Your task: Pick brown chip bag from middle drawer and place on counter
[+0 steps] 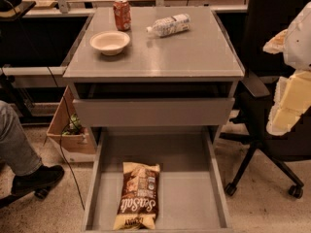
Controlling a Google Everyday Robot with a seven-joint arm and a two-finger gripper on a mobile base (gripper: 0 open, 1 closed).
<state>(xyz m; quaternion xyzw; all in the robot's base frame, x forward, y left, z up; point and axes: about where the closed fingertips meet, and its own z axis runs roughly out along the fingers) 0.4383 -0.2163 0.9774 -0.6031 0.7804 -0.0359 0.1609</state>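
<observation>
At about nine o'clock in the camera view a seated person's jeans-clad leg comes in from the edge, ending in a black shoe on the speckled floor. Just right of it, an open cardboard box sits against the cabinet's left side. On the counter a white bowl stands towards ten o'clock, with a red soda can upright just behind it at eleven. Below the counter the upper drawer is pulled out a little, and under that the middle drawer is drawn fully out towards six o'clock. The brown chip bag lies flat on the drawer floor, left of centre, its pale yellow end nearest the front edge ("Sea Salt" lettering face up). A clear bottle lies on its side at one o'clock on the counter. A black office chair stands to the right, and at three o'clock the pale gripper hangs beside the cabinet, well apart from the bag; it is wide open.
</observation>
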